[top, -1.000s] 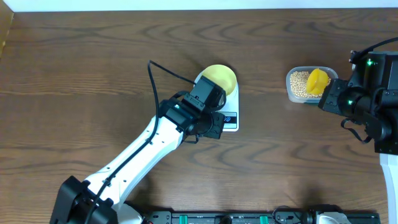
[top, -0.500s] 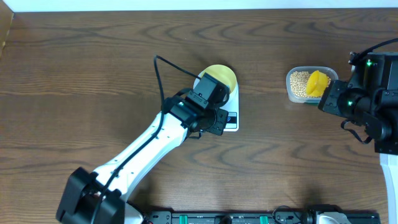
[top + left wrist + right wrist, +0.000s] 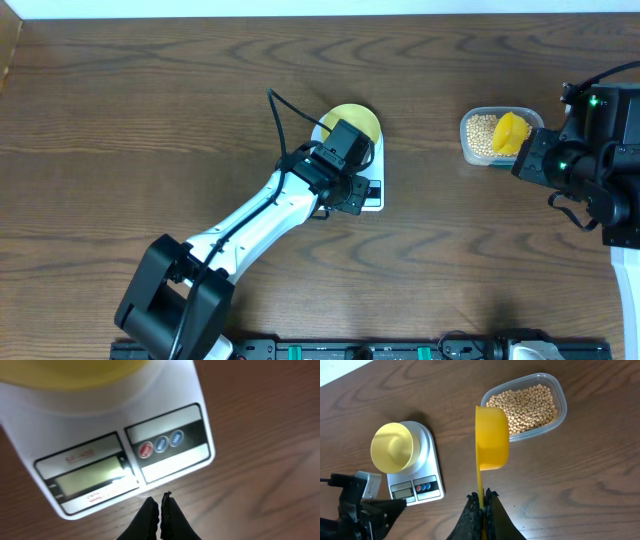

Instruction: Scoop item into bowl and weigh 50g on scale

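The white scale (image 3: 378, 168) stands mid-table with the pale yellow bowl (image 3: 356, 120) on its platform; the bowl (image 3: 392, 447) looks empty. My left gripper (image 3: 160, 502) is shut on nothing, its tips just off the scale's (image 3: 100, 425) front edge, below the display (image 3: 90, 477) and buttons (image 3: 161, 444). My right gripper (image 3: 482, 495) is shut on the handle of a bright yellow scoop (image 3: 492, 437), held on its side high above the clear tub of beans (image 3: 527, 405). What the scoop (image 3: 511, 132) holds is hidden.
The clear tub (image 3: 470, 150) sits at the right of the wooden table, close to the right arm (image 3: 590, 170). The left arm (image 3: 250, 230) runs diagonally from the front left up to the scale. A black cable (image 3: 285, 125) loops above it.
The left arm has swung to the right, lowering its shut gripper a little at the scale's front edge. The right arm and scoop have not moved.
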Motion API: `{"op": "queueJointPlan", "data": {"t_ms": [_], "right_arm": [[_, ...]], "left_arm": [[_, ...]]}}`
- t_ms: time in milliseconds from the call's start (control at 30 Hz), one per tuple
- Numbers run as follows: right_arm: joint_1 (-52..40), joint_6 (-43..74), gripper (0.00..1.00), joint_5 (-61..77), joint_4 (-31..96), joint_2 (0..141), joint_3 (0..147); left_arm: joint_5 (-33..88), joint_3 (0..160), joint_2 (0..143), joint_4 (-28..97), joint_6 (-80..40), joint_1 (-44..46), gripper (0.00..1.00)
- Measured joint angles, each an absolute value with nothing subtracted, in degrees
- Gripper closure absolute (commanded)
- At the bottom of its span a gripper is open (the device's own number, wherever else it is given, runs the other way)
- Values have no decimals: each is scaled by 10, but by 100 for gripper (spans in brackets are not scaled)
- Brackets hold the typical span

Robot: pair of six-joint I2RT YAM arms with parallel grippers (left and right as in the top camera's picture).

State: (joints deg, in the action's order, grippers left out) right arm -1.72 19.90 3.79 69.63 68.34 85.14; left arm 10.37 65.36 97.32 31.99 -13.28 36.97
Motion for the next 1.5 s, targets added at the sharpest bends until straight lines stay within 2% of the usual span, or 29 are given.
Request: {"op": "queueJointPlan", "data": {"t_ms": [600,1167,1500], "right_arm": [[-17,197,99,36,688,683,851],[-17,196,99,36,683,683,851],[-17,190,99,36,682,683,851]], "left_arm": [[86,654,928,310,-132,370,93],[86,632,963,266,-102,370,93],[104,631,960,286,-87,370,93]]}}
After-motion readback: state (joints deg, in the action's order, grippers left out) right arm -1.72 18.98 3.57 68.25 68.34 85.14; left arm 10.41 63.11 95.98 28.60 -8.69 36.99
